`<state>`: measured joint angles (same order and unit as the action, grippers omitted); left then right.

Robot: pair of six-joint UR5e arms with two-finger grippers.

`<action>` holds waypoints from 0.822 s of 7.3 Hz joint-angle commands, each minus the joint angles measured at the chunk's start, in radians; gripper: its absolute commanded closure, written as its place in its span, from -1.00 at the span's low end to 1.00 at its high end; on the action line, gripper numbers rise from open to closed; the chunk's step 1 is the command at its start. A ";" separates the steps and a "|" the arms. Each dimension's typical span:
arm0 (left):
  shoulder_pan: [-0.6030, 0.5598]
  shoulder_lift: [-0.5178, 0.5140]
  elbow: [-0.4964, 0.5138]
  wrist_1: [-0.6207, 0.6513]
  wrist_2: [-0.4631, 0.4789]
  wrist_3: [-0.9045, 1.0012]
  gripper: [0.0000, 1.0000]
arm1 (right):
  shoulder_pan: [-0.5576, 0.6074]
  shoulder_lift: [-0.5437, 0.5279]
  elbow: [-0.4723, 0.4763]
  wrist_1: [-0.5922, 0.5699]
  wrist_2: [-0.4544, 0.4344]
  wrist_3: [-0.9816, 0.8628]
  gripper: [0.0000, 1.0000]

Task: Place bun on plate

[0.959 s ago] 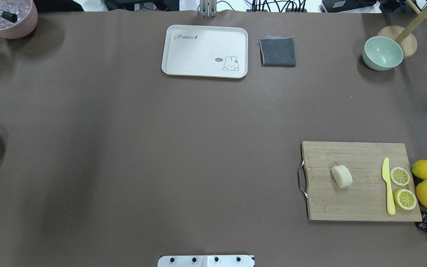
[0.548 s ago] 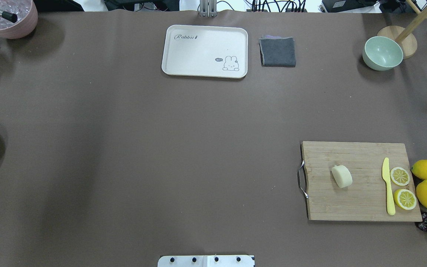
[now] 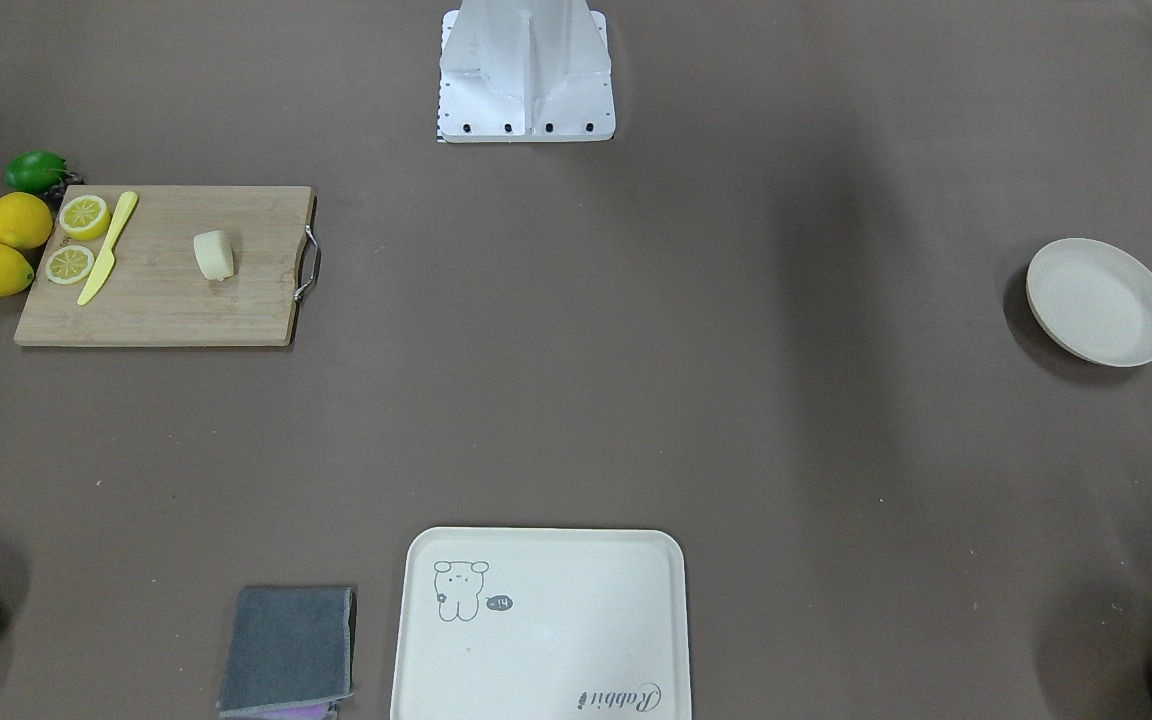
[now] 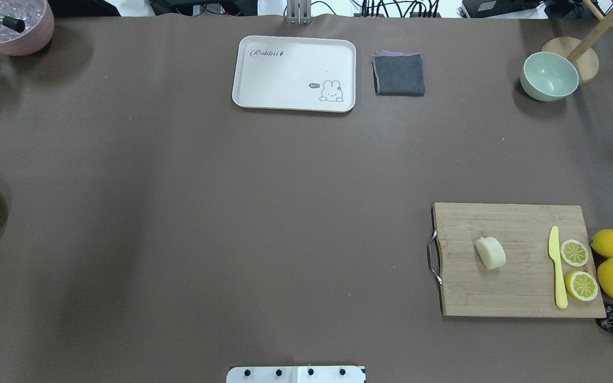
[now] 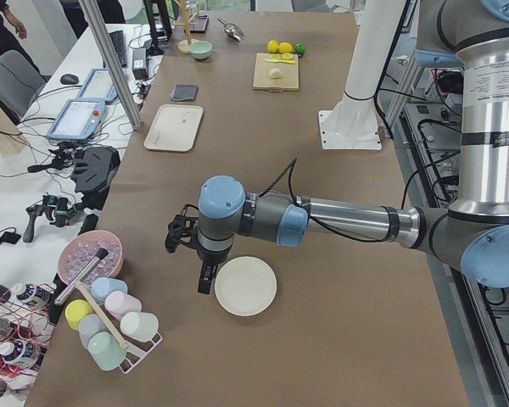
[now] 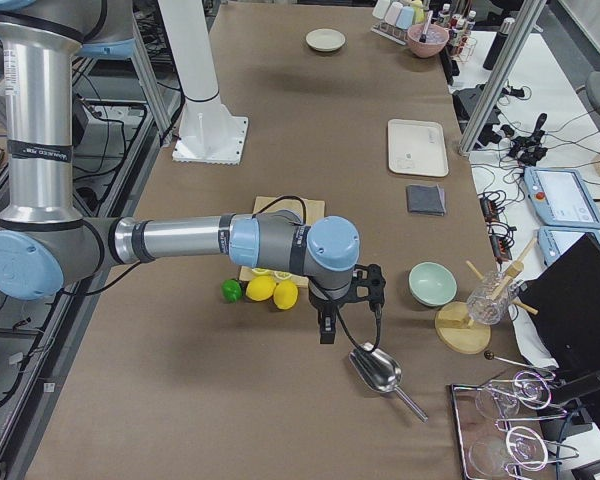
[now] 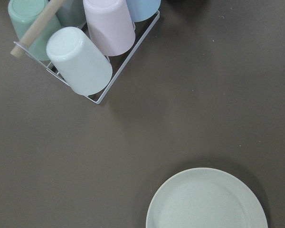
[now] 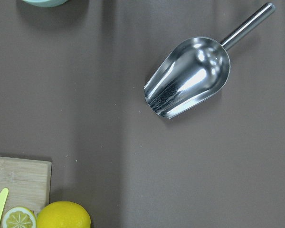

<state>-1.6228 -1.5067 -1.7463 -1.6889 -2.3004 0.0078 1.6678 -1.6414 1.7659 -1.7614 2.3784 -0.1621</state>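
Where the bun lies: the bun (image 4: 490, 252) rests on the bare middle of the wooden cutting board (image 4: 519, 290), on the robot's right side, apart from the yellow plastic knife (image 4: 556, 266) and the lemon slices (image 4: 574, 252).
Bun handling: I judge it light and soft, with a smooth matte skin; a hard squeeze may dent it. Its two flatter long sides seem the best place to take hold.
Plate: the plate (image 3: 1099, 301) is round, shallow and off-white with a raised rim, far across the desk (image 3: 576, 380) on the left side.
Left end effector: the left end effector (image 5: 202, 275) hangs just beside the plate; I cannot tell if it is spread.
Right end effector: the right end effector (image 6: 326, 330) hangs near the shiny metal scoop (image 6: 378, 372); its state I cannot tell.
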 commanded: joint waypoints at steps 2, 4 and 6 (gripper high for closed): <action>0.004 0.002 -0.015 -0.005 -0.004 0.000 -0.96 | 0.003 0.000 0.017 0.005 0.005 0.003 -1.00; 0.004 -0.001 -0.004 -0.002 -0.004 0.001 -0.96 | 0.003 0.006 0.020 0.005 0.002 0.006 -1.00; 0.001 0.011 -0.009 -0.107 -0.002 -0.002 -0.96 | 0.003 0.009 0.023 0.005 -0.002 0.010 -1.00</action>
<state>-1.6190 -1.5031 -1.7600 -1.7323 -2.3037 0.0077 1.6705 -1.6351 1.7864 -1.7564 2.3772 -0.1563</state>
